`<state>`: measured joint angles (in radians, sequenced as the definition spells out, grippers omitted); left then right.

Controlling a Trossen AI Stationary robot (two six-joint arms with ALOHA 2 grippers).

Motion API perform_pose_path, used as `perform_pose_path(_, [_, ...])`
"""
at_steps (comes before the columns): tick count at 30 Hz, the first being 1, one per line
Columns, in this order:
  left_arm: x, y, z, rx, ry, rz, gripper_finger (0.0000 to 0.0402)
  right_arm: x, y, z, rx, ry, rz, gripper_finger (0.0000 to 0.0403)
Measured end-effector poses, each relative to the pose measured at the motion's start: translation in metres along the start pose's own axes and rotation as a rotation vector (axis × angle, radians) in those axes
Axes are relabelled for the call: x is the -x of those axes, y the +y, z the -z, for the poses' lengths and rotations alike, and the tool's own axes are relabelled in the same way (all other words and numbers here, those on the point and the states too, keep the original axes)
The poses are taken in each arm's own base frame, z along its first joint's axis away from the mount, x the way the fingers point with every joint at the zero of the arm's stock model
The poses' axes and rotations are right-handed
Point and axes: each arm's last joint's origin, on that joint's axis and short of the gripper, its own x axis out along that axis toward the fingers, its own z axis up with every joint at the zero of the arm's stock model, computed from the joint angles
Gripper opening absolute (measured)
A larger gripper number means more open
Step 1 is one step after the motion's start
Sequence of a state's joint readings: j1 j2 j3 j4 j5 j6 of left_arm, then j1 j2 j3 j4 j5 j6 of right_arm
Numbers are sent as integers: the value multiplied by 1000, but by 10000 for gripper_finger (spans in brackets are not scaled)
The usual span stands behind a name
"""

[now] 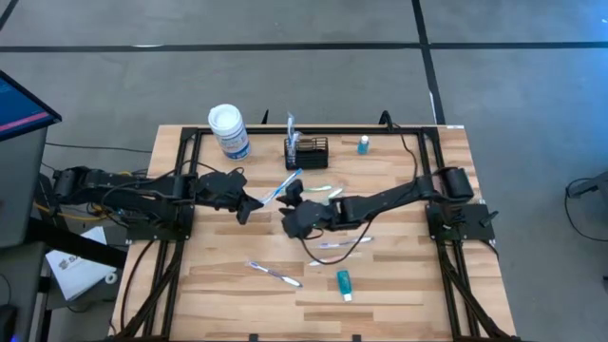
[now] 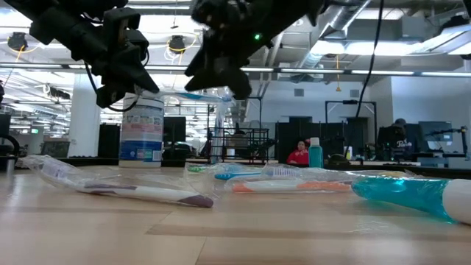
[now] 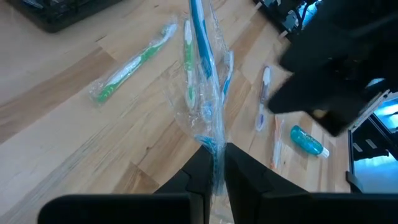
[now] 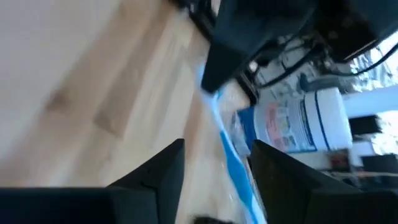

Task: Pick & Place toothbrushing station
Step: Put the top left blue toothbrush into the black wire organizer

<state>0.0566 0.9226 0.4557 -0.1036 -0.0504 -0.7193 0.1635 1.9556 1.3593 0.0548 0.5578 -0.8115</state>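
Two grippers meet mid-table: left gripper point(image 1: 249, 211) clenched on a blue toothbrush in clear wrapper point(image 1: 282, 183), right gripper point(image 1: 288, 195) released, fingers beside the brush. Small black wire-mesh basket point(image 1: 307, 152) sits just beyond, toward the table's far edge; brush axis points diagonally toward it.

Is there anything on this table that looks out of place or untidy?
Yes. Wrapped toothbrushes and a teal tube lie scattered over the table instead of in the black mesh basket. One blue toothbrush in its clear wrapper hangs above the table, pinched by the left gripper; the right gripper is open beside it.
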Motion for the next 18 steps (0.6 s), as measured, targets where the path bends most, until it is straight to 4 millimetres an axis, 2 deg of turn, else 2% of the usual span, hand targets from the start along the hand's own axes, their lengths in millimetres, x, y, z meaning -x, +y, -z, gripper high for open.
perform_pose_path(8, [0, -1, 0, 0, 14, 18, 27, -21, 10, -11, 141, 101, 84, 203])
perform_pose_path(18, [0, -1, 0, 0, 12, 20, 27, -47, 22, -17, 236, 223, 154, 166])
